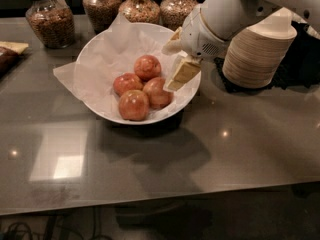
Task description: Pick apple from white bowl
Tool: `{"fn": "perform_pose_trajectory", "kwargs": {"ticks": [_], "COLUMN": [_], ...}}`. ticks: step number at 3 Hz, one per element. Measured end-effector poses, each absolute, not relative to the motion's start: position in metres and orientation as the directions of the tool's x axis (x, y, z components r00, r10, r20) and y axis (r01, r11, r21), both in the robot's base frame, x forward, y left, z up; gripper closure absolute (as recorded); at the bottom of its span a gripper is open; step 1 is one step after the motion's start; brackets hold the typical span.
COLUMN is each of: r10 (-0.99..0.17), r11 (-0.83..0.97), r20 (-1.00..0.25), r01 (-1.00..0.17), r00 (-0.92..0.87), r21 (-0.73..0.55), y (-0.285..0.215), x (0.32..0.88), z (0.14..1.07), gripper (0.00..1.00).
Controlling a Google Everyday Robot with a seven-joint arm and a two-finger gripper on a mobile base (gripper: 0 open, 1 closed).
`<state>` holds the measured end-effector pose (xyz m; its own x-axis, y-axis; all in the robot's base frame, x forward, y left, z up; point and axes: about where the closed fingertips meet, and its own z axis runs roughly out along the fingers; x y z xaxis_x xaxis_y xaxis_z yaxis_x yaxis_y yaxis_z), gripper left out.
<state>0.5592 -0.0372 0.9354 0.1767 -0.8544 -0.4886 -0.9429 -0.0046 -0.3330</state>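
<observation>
Camera view: end effector (169, 67) hovered at right rim of white bowl (188, 97).
Fingers spread, empty; it needed centring over the nearest apple (157, 92) of 4.

The arm (235, 9) has a smooth white cylindrical housing with dark screw holes and a vent grille at the wrist. The gripper (170, 66), upper centre-right of the frame, has two flat cream-yellow fingers (184, 73), set apart.
</observation>
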Motion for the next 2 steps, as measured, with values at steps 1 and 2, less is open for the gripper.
{"fn": "perform_pose_trajectory", "kwargs": {"ticks": [1, 2], "r10": [-0.844, -0.839], "r11": [-0.005, 0.004], "r20": [-0.508, -0.524], "r01": [-0.95, -0.96], "r00": [0.171, 0.149], "r21": [-0.311, -0.279], "y": [-0.034, -0.035], "x": [0.564, 0.566], "z": [0.928, 0.918], "gripper": [0.3, 0.28]}}
